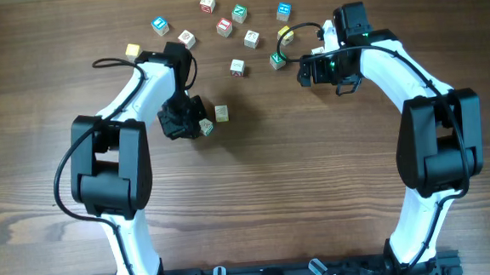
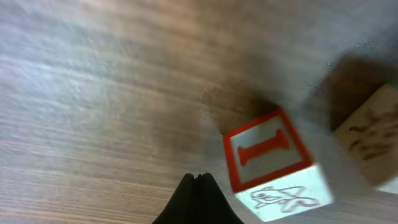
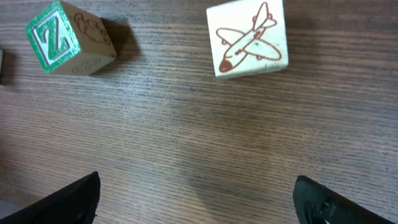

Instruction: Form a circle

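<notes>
No circle yet: cubes loose across far centre of table [image 1: 258,205]. Right gripper [image 3: 196,190] wide apart, empty; green Z cube [image 3: 60,38] just left, lined up with one finger, outside gap. Left gripper [image 2: 198,186] pinched together, empty; red-I cube [image 2: 268,163] just right of tips. Right arm nearer Z.

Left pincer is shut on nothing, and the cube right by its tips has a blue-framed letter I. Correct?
Not quite: the frame and letter on that I cube are red, not blue, as the left wrist view shows. The left pincer is indeed shut on nothing, with the cube beside its tips.
</notes>
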Controlling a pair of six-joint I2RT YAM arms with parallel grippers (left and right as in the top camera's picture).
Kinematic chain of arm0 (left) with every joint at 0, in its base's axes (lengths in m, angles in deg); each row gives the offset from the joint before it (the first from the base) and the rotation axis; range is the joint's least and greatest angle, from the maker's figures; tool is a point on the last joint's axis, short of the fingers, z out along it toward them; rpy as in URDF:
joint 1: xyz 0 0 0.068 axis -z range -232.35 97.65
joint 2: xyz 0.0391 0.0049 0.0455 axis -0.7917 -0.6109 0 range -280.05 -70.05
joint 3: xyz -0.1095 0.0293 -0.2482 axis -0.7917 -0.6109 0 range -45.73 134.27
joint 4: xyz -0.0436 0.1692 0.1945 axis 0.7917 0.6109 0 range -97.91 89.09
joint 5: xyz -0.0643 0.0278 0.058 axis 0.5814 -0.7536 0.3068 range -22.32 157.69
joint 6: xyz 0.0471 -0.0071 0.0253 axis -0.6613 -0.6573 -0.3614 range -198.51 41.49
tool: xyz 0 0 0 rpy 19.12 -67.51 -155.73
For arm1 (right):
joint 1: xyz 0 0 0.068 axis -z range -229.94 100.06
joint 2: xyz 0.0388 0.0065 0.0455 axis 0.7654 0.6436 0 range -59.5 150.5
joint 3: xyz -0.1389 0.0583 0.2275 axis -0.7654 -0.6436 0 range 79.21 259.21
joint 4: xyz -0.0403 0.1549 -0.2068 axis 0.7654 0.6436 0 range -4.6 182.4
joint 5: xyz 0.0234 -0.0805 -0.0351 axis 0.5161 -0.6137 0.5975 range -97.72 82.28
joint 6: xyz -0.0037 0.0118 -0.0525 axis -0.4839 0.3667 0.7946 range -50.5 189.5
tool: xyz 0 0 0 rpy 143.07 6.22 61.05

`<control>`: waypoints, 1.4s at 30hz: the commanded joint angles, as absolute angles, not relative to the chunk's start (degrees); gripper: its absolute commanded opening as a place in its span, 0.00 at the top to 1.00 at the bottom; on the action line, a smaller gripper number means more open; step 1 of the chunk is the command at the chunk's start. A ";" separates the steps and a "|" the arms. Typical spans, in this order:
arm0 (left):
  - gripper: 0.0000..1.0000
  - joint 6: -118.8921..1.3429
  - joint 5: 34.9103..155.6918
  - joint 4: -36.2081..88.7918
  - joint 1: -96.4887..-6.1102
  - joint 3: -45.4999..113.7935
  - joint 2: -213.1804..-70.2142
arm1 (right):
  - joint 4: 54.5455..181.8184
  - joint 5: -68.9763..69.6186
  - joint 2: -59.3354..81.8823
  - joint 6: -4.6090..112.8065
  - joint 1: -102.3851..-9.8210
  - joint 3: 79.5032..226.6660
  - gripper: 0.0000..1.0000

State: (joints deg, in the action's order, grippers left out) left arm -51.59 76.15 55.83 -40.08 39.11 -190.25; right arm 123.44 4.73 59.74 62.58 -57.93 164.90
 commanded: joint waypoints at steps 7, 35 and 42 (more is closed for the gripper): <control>0.94 -57.61 69.53 56.16 -41.67 38.39 -185.09 | 125.12 6.10 53.01 61.90 -57.80 169.60 0.00; 0.45 -76.82 73.79 37.23 -35.99 25.58 -180.66 | 124.49 6.08 49.99 61.84 -57.80 170.58 0.00; 0.52 -76.82 72.33 33.54 -35.99 24.01 -180.66 | 124.49 6.08 49.99 61.86 -57.80 170.58 0.00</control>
